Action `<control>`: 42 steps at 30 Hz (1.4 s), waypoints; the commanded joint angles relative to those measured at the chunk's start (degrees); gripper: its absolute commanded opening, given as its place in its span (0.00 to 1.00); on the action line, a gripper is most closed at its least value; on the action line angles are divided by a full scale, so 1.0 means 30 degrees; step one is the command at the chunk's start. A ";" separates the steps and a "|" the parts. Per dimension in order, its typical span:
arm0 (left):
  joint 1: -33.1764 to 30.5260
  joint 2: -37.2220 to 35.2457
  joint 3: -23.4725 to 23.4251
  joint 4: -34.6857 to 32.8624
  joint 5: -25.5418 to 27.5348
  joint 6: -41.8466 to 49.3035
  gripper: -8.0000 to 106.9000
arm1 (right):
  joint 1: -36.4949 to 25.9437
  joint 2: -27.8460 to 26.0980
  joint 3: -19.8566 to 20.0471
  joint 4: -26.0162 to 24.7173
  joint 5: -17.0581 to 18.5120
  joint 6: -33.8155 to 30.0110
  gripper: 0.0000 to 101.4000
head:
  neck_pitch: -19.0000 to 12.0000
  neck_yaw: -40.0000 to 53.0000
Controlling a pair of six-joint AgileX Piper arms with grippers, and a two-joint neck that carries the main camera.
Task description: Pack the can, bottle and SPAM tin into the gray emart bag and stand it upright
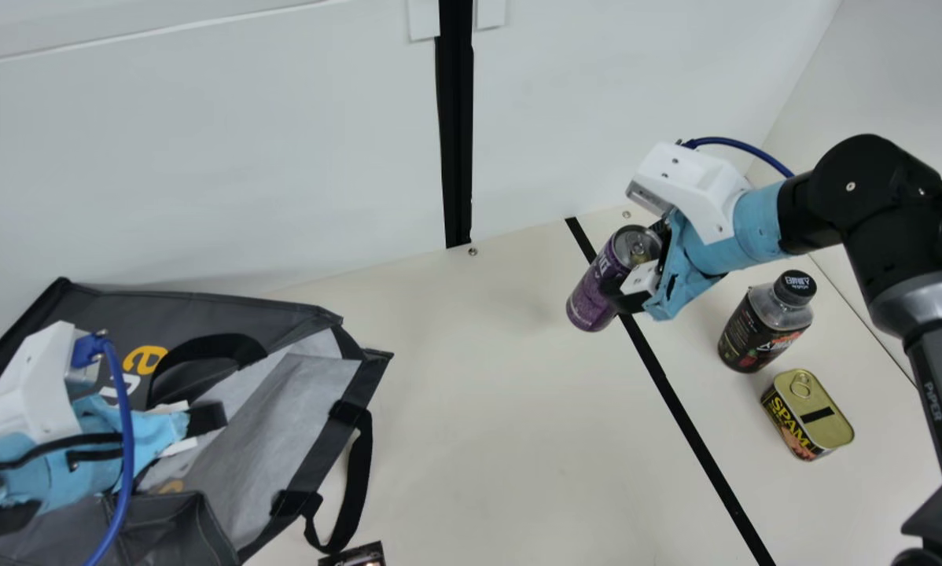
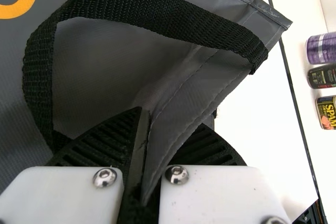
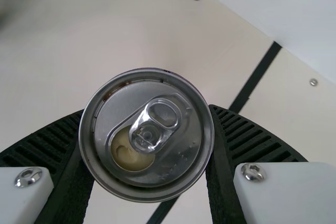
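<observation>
The bag [image 1: 282, 308] spreads across the lower left of the frame in the main view, its mouth open toward the middle and its pale lining showing. One black handle [image 1: 358, 472] hangs out at its right side onto the worktop [image 1: 471, 393]. The left arm's fingers [image 1: 207, 419] are over the bag; in the left wrist view they are pinched together on an edge of its gray cloth, just beside another handle loop [image 2: 126, 3].

Right of centre, the right arm's fingers [image 1: 619, 297] hold the purple can [image 1: 594, 289], one on each side. In the right wrist view the can's top faces the camera, with its ring tab and open mouth showing. Whether its base touches the worktop I cannot tell.

Farther right, past the black strip [image 1: 670, 395], the bottle [image 1: 762, 326] stands upright with its black cap on. Just beside it, toward the lower right, is the SPAM tin [image 1: 813, 417], lid up.
</observation>
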 commanded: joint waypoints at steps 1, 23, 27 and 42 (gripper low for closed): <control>0.0000 0.0000 0.0000 0.0000 0.0000 0.0000 0.00 | 0.0177 -0.0178 0.0493 0.0252 0.0012 -0.0249 0.00 | -0.0433 -0.0046; 0.0000 0.0000 0.0000 0.0000 0.0000 0.0000 0.00 | 0.2932 -0.2970 0.4843 0.1931 0.0012 -0.1463 0.00 | -0.0433 -0.0046; 0.0000 0.0000 0.0000 0.0000 0.0000 0.0000 0.00 | 0.3686 -0.3459 0.5408 0.2240 0.0012 -0.1141 0.00 | -0.0433 -0.0046; 0.0000 0.0000 0.0000 0.0000 0.0000 0.0000 0.00 | 0.6398 -0.5021 0.6502 0.3070 0.0012 0.0502 0.00 | -0.0433 -0.0046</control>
